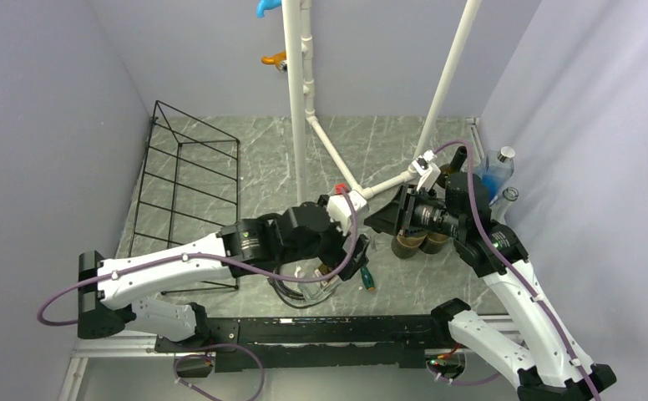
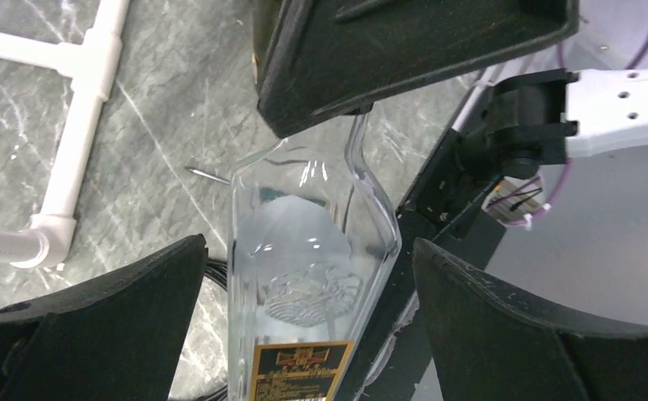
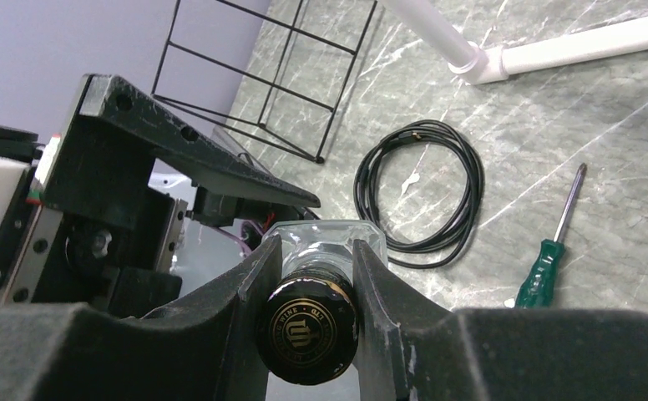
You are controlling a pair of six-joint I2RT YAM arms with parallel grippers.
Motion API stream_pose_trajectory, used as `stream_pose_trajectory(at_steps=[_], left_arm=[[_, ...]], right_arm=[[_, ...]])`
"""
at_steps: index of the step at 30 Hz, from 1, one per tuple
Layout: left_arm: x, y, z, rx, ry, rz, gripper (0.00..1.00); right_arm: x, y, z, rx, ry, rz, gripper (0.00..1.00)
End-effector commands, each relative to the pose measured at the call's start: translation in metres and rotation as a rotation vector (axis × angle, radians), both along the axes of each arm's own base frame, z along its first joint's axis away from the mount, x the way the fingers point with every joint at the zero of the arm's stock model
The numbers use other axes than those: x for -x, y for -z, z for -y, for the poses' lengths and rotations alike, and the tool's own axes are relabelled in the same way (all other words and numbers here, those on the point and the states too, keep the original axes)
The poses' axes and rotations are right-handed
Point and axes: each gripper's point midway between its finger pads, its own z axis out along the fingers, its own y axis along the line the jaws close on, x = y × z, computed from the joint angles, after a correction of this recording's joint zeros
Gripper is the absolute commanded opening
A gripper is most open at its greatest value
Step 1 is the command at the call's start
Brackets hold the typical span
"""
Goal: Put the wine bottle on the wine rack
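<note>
A grey-green marbled tabletop [image 1: 262, 167] is enclosed by plain lavender walls [image 1: 45, 125] on three sides.

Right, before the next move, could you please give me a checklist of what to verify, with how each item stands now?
1. Grip: right end effector shut on the neck of the wine bottle, just under the cap: ok.
2. Second hold: left end effector open, a finger each side of the bottle's body, gaps showing: ok.
3. Target: wine rack upright, no bottle on it: ok.
4. Bottle lifted off the table: ok, it is held well above it.
5. Route to the rack: probably ok; a cable lies well below the bottle, a screwdriver beside it.
</note>
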Motion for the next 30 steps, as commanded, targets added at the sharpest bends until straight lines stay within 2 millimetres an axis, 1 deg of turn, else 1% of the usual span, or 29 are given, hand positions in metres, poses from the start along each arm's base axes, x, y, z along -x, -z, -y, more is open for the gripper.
stream_pose_trajectory(at_steps=[1,5,11,14,15,17,22,23,24,25,27,30], left_arm=[[-0.011,-0.003,-0.001,-0.095,-0.116,0.089,0.98],[-0.008,-0.003,0.003,-0.159,-0.132,0.151,0.93],[-0.006,0.005,0.009,-0.193,-0.120,0.151,0.82],[-0.005,0.007,0.009,-0.198,-0.115,0.148,0.75],[-0.005,0.006,0.009,-0.195,-0.117,0.148,0.71],[-0.005,0.006,0.010,-0.190,-0.114,0.148,0.60],[-0.005,0.003,0.010,-0.184,-0.108,0.152,0.29],[-0.005,0.002,0.009,-0.182,-0.108,0.153,0.22],[-0.005,0.001,0.009,-0.179,-0.115,0.156,0.14],[-0.007,-0.001,0.006,-0.173,-0.132,0.158,0.00],[-0.010,-0.003,0.001,-0.163,-0.160,0.162,0.00],[-0.013,-0.009,-0.005,-0.128,-0.189,0.173,0.00]], right_arm=[[-0.002,-0.040,-0.010,-0.128,-0.006,0.080,0.00],[-0.003,-0.040,-0.011,-0.127,-0.003,0.083,0.00],[-0.002,-0.040,-0.012,-0.130,-0.006,0.081,0.00],[-0.001,-0.040,-0.012,-0.129,-0.007,0.082,0.00],[-0.001,-0.039,-0.012,-0.128,-0.007,0.081,0.00],[-0.001,-0.038,-0.011,-0.126,-0.001,0.083,0.00],[0.003,-0.039,-0.012,-0.147,-0.014,0.102,0.00],[0.003,-0.040,-0.012,-0.149,-0.014,0.103,0.04],[0.003,-0.039,-0.012,-0.148,-0.014,0.104,0.11],[0.003,-0.039,-0.011,-0.146,-0.012,0.104,0.20],[0.004,-0.039,-0.010,-0.145,-0.008,0.108,0.37],[0.003,-0.039,-0.008,-0.140,0.009,0.117,0.74]])
